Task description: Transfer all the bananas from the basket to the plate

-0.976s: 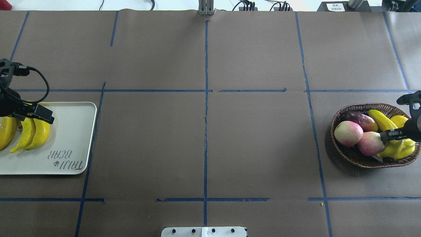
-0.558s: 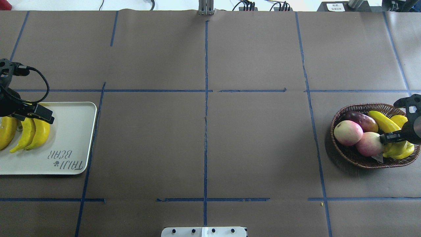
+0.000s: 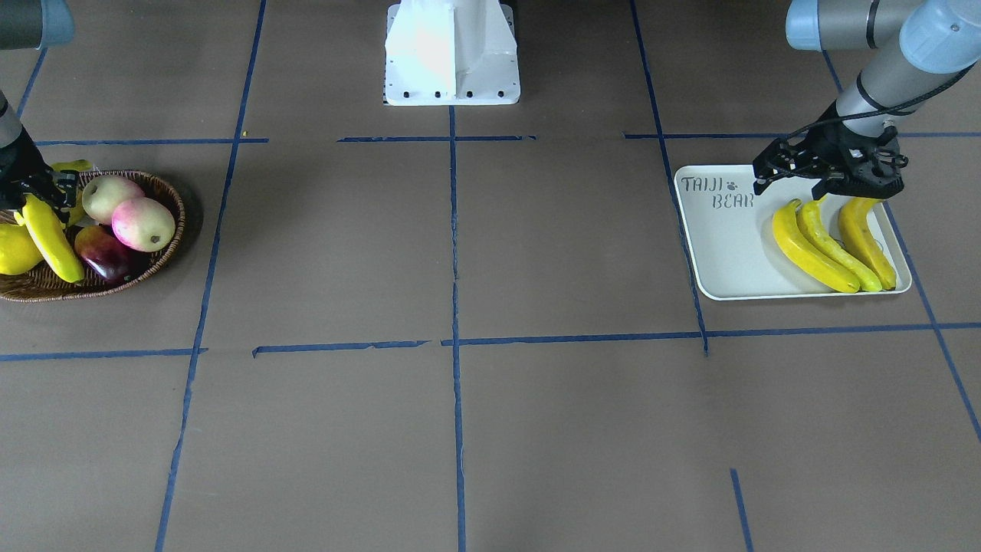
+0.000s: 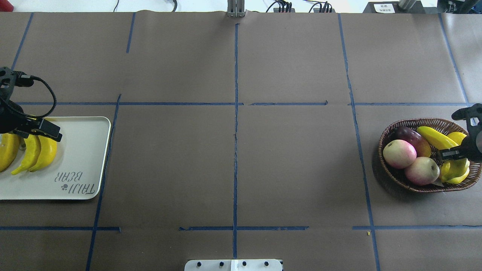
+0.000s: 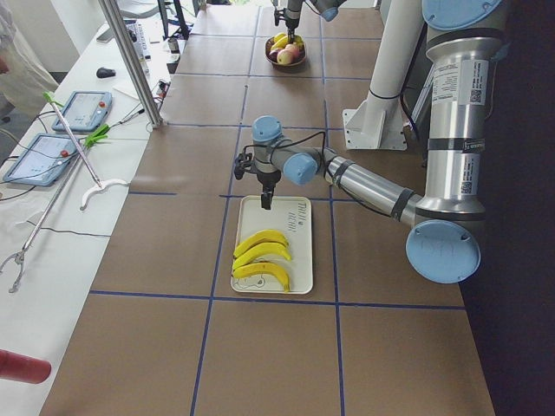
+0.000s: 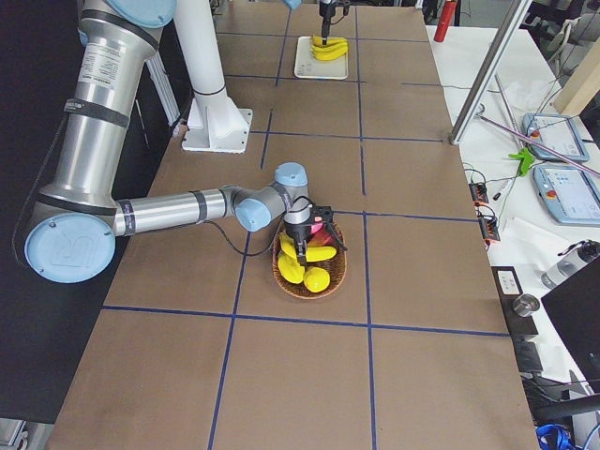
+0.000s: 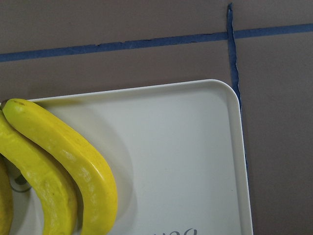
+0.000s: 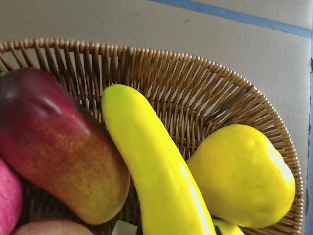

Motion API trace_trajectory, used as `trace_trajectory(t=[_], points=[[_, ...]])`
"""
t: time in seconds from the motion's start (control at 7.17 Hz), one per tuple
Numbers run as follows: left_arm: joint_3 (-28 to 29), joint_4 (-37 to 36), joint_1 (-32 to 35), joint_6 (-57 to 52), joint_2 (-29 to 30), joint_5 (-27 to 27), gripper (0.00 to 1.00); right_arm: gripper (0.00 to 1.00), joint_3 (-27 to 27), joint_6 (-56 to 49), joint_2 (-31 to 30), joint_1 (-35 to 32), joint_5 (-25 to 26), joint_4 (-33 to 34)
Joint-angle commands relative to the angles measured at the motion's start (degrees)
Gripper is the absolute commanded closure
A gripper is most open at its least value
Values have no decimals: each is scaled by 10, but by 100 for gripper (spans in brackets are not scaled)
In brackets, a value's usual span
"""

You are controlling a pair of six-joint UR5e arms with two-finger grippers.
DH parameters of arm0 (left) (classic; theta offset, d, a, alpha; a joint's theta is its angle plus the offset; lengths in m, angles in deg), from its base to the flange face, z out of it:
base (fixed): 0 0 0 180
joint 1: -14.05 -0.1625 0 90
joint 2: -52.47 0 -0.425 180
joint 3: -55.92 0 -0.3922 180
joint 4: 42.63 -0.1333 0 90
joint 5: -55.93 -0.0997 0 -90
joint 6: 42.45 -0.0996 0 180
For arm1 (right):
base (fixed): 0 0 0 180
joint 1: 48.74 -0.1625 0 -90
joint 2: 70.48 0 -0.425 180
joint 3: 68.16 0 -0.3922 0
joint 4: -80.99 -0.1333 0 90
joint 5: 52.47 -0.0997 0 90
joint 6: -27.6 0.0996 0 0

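Note:
Three bananas (image 4: 37, 150) lie side by side on the white plate (image 4: 86, 150); they also show in the front view (image 3: 824, 245) and the left wrist view (image 7: 73, 156). My left gripper (image 4: 41, 130) hovers open and empty just above their far tips (image 3: 824, 186). One banana (image 4: 433, 137) lies in the wicker basket (image 4: 414, 121) at the far right. My right gripper (image 4: 449, 153) is shut on its near end. In the right wrist view this banana (image 8: 156, 176) runs from the basket rim (image 8: 195, 63) down to the bottom centre.
The basket also holds a dark red mango (image 4: 412, 137), two pink apples (image 4: 399, 153), a yellow pear (image 8: 239, 176) and a yellow-green fruit (image 4: 455, 171). The brown table with blue tape lines lies between basket and plate. The robot base (image 3: 452, 54) stands at mid-table.
The right gripper has shifted slightly in the basket. The banana there has turned flatter, and the nearer apple has rolled toward the front. The left arm has barely moved.

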Motion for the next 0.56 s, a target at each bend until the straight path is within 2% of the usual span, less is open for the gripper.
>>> trace_trajectory(t=[0.0, 0.14, 0.42], points=[[0, 0, -1, 7, 0, 0, 0, 97, -84, -48, 5, -47, -17, 101], [0, 0, -3, 23, 4, 0, 0, 97, -111, -68, 5, -56, -32, 117], [0, 2, -5, 31, 12, 4, 0, 97, -107, -67, 51, -54, -70, 113]])
